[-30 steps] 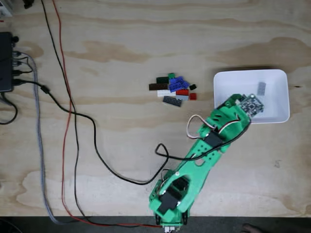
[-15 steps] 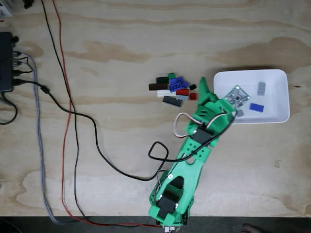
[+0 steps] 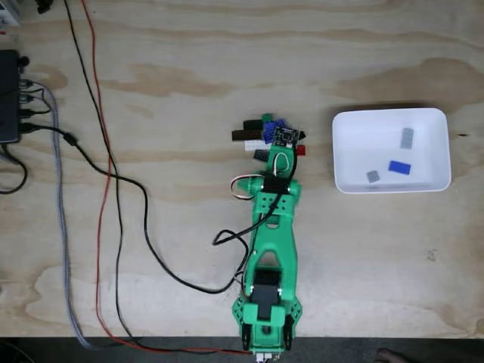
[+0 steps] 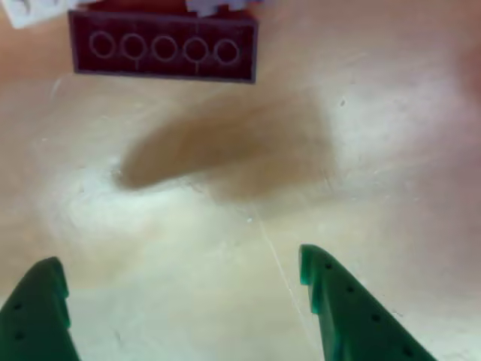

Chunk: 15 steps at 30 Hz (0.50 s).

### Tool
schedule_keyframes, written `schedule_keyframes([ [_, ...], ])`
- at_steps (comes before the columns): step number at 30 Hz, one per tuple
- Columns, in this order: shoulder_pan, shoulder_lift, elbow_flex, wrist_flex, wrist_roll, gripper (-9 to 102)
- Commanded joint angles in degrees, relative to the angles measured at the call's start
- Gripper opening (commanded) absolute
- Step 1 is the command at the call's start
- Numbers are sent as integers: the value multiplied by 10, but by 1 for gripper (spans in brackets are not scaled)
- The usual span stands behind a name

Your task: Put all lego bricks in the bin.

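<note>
A pile of lego bricks (image 3: 253,134) lies mid-table in the fixed view, in black, green, blue, white and red. My green arm (image 3: 271,227) reaches up from the front edge, and its wrist with a small circuit board (image 3: 286,136) hangs over the pile's right part. In the other view my gripper (image 4: 176,282) is open above bare wood with nothing between its green fingertips (image 4: 334,297). A dark red brick (image 4: 164,49) lies underside up ahead of it, beside a white one (image 4: 30,10). The white bin (image 3: 363,132) at the right holds a blue brick (image 3: 399,167) and two grey ones (image 3: 407,138).
Black, red and grey cables (image 3: 113,197) run down the table's left side, and one black cable loops to the arm's wrist. A black box (image 3: 9,98) sits at the left edge. Bare plywood lies between the pile and the bin.
The arm swung left from over the bin to over the brick pile. The blue and small grey bricks in the bin came into sight once it cleared.
</note>
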Motion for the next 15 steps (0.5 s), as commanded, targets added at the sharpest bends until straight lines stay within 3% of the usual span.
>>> schedule_keyframes([
  [1, -10, -25, -11, -86, 140, 37],
  [6, -4, -7, -23, -142, 322, 34],
  [15, -26, -40, -42, -155, 447, 30],
])
